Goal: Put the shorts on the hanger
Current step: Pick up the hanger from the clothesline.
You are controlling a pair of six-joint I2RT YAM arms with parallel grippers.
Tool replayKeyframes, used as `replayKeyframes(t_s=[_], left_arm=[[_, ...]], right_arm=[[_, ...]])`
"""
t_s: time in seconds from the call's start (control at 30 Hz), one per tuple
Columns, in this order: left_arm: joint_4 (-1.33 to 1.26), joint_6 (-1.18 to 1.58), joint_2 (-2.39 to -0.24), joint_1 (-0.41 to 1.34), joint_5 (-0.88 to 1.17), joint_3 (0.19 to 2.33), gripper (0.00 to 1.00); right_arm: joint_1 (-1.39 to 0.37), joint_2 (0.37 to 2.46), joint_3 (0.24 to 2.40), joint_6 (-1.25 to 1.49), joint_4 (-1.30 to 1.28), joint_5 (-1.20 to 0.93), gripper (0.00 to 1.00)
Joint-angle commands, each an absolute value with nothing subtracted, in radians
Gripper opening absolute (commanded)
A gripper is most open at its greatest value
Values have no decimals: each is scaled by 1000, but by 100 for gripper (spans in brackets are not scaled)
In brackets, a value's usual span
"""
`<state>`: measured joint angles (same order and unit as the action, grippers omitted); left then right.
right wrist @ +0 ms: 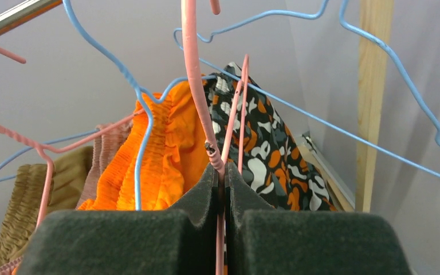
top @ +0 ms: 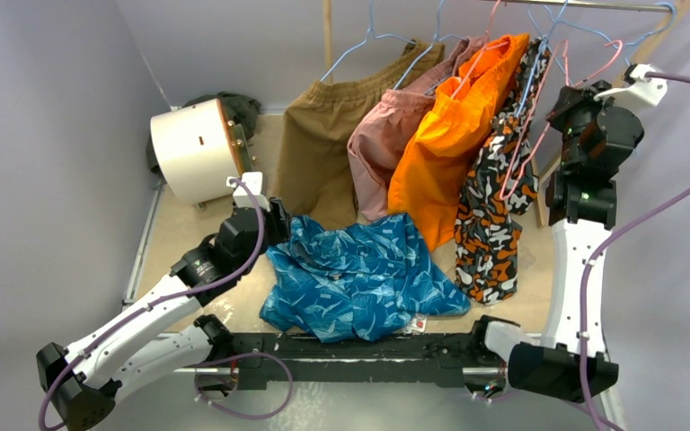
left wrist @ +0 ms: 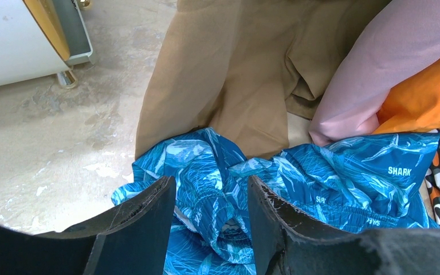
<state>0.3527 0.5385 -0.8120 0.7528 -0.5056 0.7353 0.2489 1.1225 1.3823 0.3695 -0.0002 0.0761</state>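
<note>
Shorts (top: pixel 359 274) lie crumpled near-centre on the table (top: pixel 184 238); we see our left gripper (left wrist: pixel 211 212) parted, held empty above their left edge, while far right our right gripper (right wrist: pixel 222 175) pinches the pink hanger (right wrist: pixel 193 74) wire.

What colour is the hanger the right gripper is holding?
Pink-red; the hanger shows best in the right wrist view, pinched in the right gripper.

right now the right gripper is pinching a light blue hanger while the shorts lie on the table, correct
No: the right gripper is shut on the pink hanger, not a light blue one, as the right wrist view shows. The shorts do lie on the table.
</note>
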Motion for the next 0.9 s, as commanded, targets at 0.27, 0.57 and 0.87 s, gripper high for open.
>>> replayKeyframes(t_s=[0.27, 0.57, 0.87], left_arm=[[313, 541, -838, 745, -525, 773, 48], [327, 535, -849, 746, -575, 774, 48], [342, 530, -842, 745, -627, 777, 48]], right_arm=[[215, 992, 1476, 394, -265, 142, 0], [187, 876, 1511, 436, -519, 149, 0], [170, 728, 1625, 467, -738, 187, 0]])
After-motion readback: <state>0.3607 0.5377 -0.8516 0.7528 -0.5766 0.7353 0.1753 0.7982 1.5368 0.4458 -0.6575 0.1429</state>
